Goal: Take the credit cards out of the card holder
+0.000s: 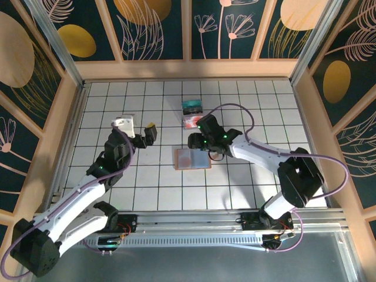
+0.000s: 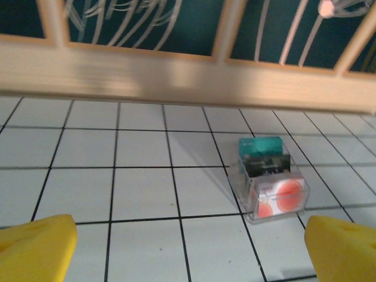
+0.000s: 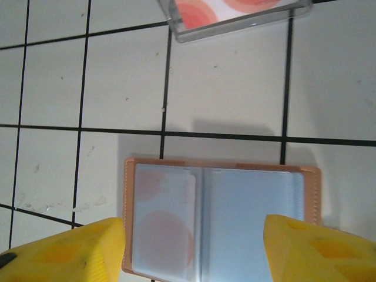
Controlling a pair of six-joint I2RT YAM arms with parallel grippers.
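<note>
The right gripper has its yellow fingers spread wide with nothing between them. It hangs over the card holder. The fingers straddle nearly the holder's whole width in the right wrist view.

The holder lies opened flat on the white tiled table, blue-grey inside facing up. From above, its long axis runs left to right across the table and its fold runs near to far. It sits near the table's middle. Through the clear sleeve of one pocket shows a pale card with faint red circles.

Just beyond the holder's far edge lies a clear case holding a red-circled card. At the case's far end is a teal card; I cannot tell whether it sits inside the case.

The left gripper is well apart to the left. Its yellow pads are also spread wide and empty, pointing toward the case.
</note>
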